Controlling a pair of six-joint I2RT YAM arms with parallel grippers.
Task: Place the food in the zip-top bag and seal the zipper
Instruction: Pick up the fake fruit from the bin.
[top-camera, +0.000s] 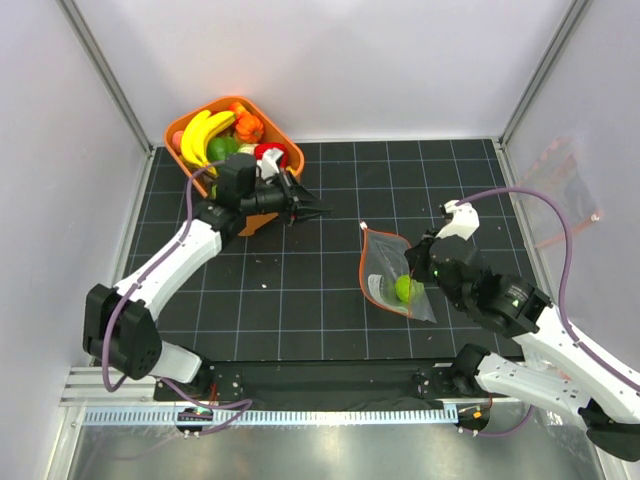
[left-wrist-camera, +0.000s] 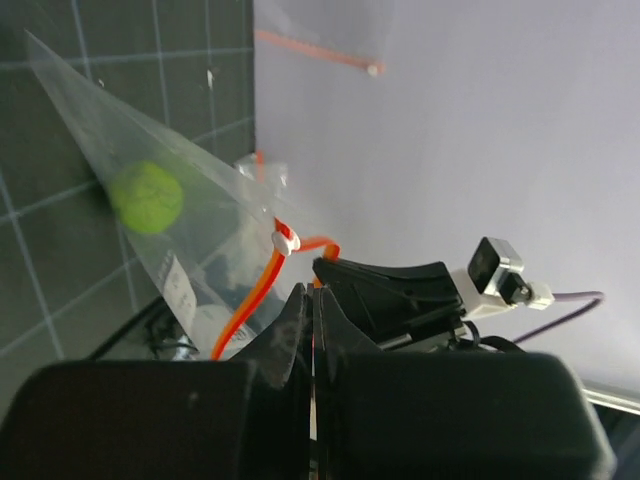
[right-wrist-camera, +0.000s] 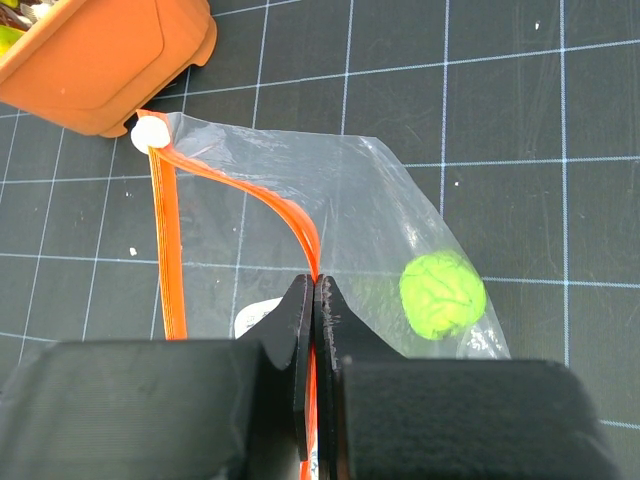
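While the right gripper (right-wrist-camera: 315, 285) is clamped tight on the zipper (right-wrist-camera: 240, 185), pinching one lip of the zip-top bag (right-wrist-camera: 370, 220) on the gridded mat (top-camera: 300, 300), the mouth gapes only as a narrow loop, and just one lime-green piece (right-wrist-camera: 442, 295) sits inside, near the bottom. The left gripper (top-camera: 322, 210) hangs beside the orange tub (right-wrist-camera: 100, 60) with its jaws closed on nothing, well apart from the bag. The rest of the food (top-camera: 205, 135) is heaped in the tub. The likely trouble is that a piece brought over catches the slack lip and drops outside, or that a tug on the strip drags the light bag and rolls the green piece out
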